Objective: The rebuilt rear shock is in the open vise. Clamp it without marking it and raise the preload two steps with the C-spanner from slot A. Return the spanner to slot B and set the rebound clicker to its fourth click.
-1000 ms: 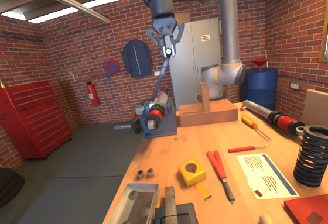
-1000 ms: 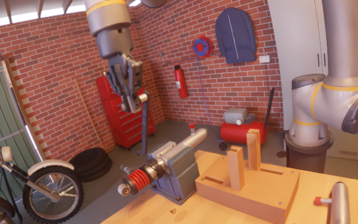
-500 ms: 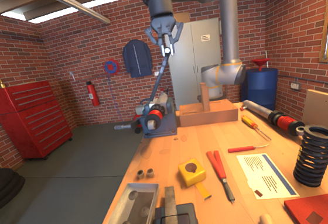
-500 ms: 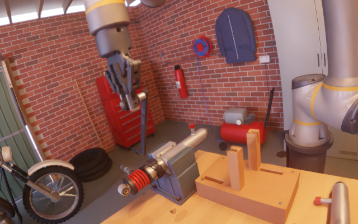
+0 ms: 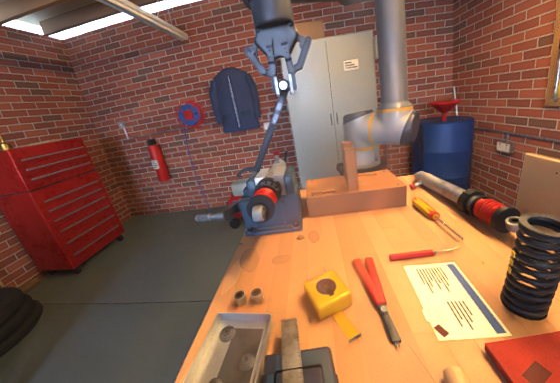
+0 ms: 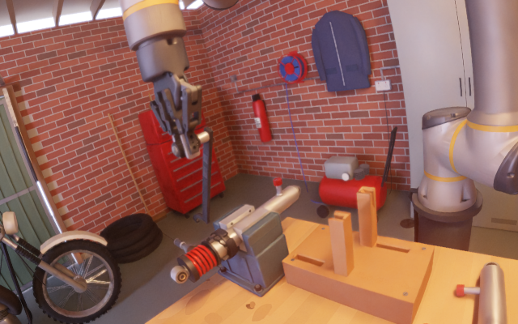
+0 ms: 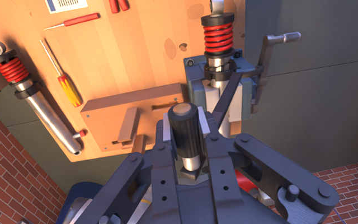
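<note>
The C-spanner (image 5: 267, 135) (image 6: 206, 174) (image 7: 226, 98) hangs from its handle down to the rear shock (image 5: 263, 198) (image 6: 213, 251) (image 7: 217, 42), its hook at the black preload collar beside the red spring. The shock lies in the blue vise (image 5: 280, 208) (image 6: 258, 251) (image 7: 220, 89) at the bench's far left corner, between white jaw pads. The wooden tool holder (image 5: 355, 190) (image 6: 355, 259) (image 7: 131, 117) with two upright posts stands right of the vise. My gripper (image 5: 283, 84) (image 6: 189, 146) (image 7: 186, 126) is high above the vise and grips the spanner's black handle.
A second shock (image 5: 465, 198) (image 7: 33, 95) lies along the bench's far right side, near a black coil spring (image 5: 535, 268). Screwdrivers (image 5: 435, 215), red pliers (image 5: 375, 290), a yellow tape measure and a paper sheet (image 5: 455, 298) lie on the bench. The vise crank (image 5: 212, 217) (image 7: 270, 56) sticks out past the edge.
</note>
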